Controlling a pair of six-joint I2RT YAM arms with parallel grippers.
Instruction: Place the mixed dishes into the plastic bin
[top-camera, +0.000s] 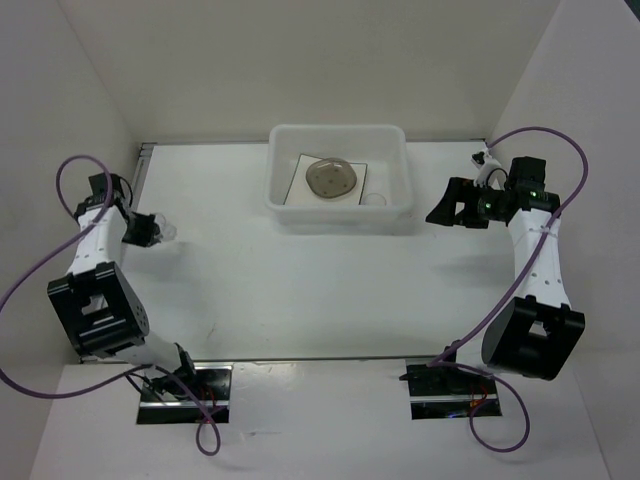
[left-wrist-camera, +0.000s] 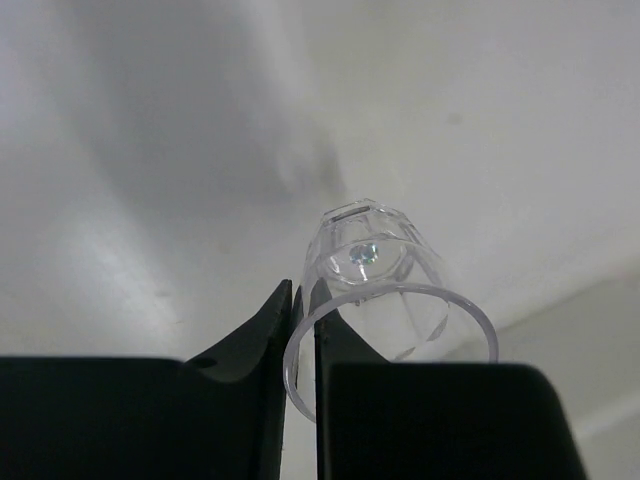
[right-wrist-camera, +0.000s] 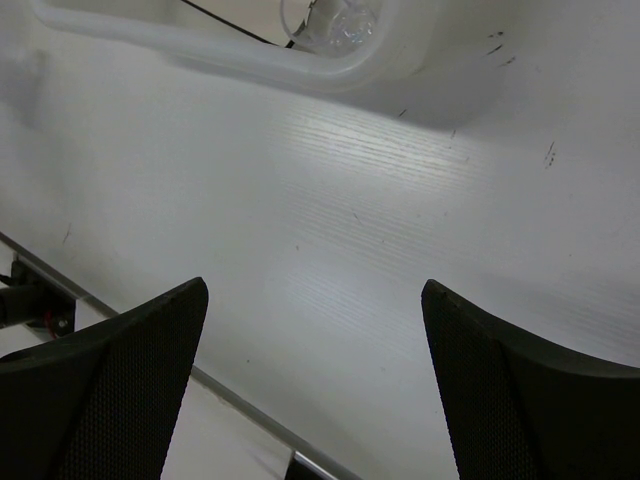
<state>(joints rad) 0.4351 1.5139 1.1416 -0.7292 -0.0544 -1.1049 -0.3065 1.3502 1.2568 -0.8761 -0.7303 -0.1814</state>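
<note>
**Overhead view.** The plastic bin (top-camera: 340, 216) stands at the far middle of the worktop (top-camera: 300, 290). In it lies the square plate (top-camera: 301, 186), turned slightly askew to the bin walls, with a saucer (top-camera: 331, 179) resting on it. It cannot be made out whether further saucers are stacked beneath. The corner cup (top-camera: 377, 199), clear glass, sits in the bin's near right corner, its outline barely separable from the translucent wall. The left pincer (top-camera: 150, 229) is beside the left wall, well apart from the bin, and grips the held cup (top-camera: 163, 232), a faint glint here. The right pincer (top-camera: 445, 206) hangs to the right of the bin.

**Left wrist view.** The left pincer's fingers (left-wrist-camera: 250, 350) are drawn narrow, pinching one side of the held cup's rim between them. The cup's mouth faces the camera, and the finger bodies cut off the lower arc of the rim. The cup is clear of the worktop.

**Right wrist view.** The right pincer is spread wide with nothing between its fingers. Two rounded corners of the bin show, cropped by the top edge, with the corner cup blurred behind its wall.
</note>
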